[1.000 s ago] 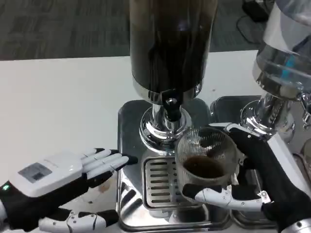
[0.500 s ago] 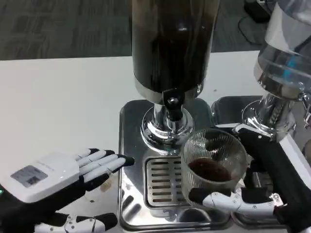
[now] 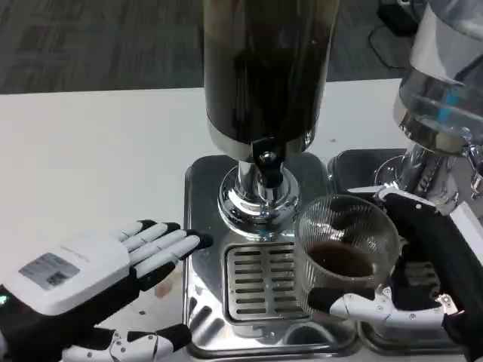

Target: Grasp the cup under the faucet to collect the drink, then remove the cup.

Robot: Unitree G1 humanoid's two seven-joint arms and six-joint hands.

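One ribbed cup (image 3: pixel 346 253) of dark drink, gripped by right hand (image 3: pixel 411 283)

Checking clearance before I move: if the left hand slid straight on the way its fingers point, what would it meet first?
Likely the dispenser's chrome stand: the left hand points right with fingertips above the drip tray's left rim. Beyond lies the dispenser's chrome base. Exact height is unclear.

head camera, steep downward view, close on table (image 3: pixel 90 143)

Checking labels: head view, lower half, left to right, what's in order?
Left robot hand → drip grate → glass cup with dark drink, held by the right robot hand.
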